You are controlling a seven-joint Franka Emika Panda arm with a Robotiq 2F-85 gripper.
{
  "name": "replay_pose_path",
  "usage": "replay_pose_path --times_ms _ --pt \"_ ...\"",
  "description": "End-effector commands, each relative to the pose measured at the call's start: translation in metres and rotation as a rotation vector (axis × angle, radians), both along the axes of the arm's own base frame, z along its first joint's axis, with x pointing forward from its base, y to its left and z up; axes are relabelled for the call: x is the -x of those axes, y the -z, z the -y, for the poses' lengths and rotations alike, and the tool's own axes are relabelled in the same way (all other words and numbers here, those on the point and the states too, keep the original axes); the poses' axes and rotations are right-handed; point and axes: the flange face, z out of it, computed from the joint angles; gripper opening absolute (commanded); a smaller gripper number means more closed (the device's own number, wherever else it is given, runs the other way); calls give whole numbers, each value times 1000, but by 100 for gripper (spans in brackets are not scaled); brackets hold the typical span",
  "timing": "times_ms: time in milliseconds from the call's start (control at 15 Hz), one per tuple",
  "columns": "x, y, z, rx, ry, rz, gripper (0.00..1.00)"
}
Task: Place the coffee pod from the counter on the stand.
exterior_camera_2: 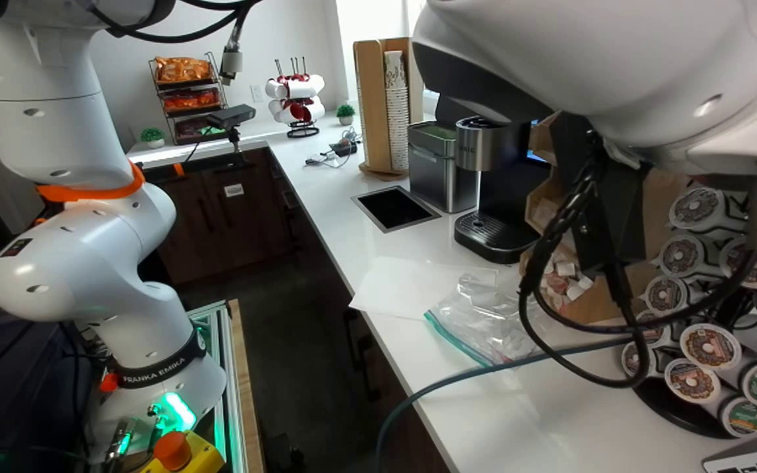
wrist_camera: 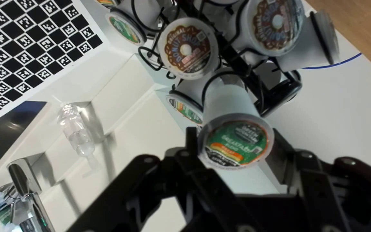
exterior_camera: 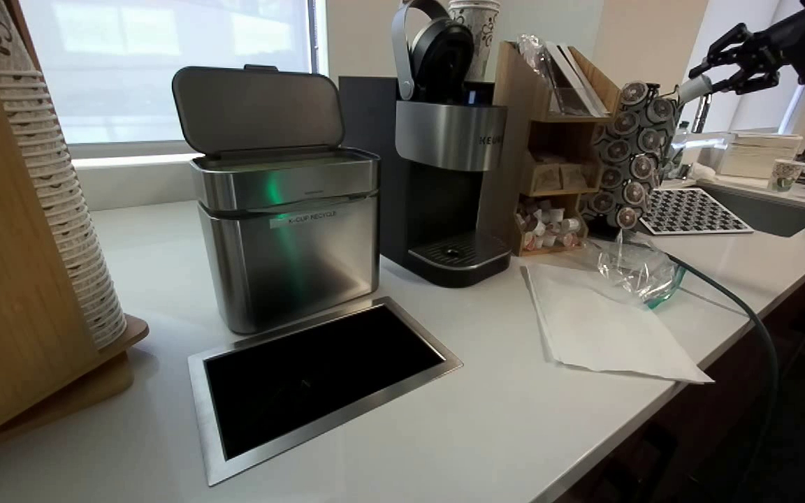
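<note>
The coffee pod (wrist_camera: 233, 106) has a white cup and a green lid. My gripper (wrist_camera: 236, 146) has a finger on each side of its rim and appears shut on it. Its narrow end points at a wire ring on the stand (wrist_camera: 237, 61); I cannot tell how deep it sits. In an exterior view the pod (exterior_camera: 694, 88) is tilted at the upper side of the stand (exterior_camera: 602, 227), held by my gripper (exterior_camera: 705, 79). In an exterior view the gripper is out of frame, and the stand's base (exterior_camera_2: 674, 401) stands on the counter (exterior_camera_2: 523, 420).
Other pods (wrist_camera: 188, 48) fill nearby rings. A checkered board (exterior_camera: 696, 212) lies beside the sink (exterior_camera: 773, 206). A wooden organizer (exterior_camera: 570, 119) and coffee machine (exterior_camera: 451, 140) stand along the wall. A plastic bag (exterior_camera: 643, 272), papers (exterior_camera: 612, 328) and a hose (exterior_camera: 731, 297) lie in front.
</note>
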Motion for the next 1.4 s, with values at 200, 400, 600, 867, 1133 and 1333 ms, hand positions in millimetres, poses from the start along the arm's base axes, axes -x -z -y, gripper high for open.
replay_pose_path --times_ms 200,400,600,867,1133,1333 --pt "-8 8 4 1 -29 42 29" --pt "-10 11 5 3 -29 49 29" --pt "-15 14 4 7 -33 53 29" --pt "-21 19 1 11 -45 49 29" --pt "-25 24 -1 10 -51 42 29" --pt "-26 25 -1 14 -51 44 29"
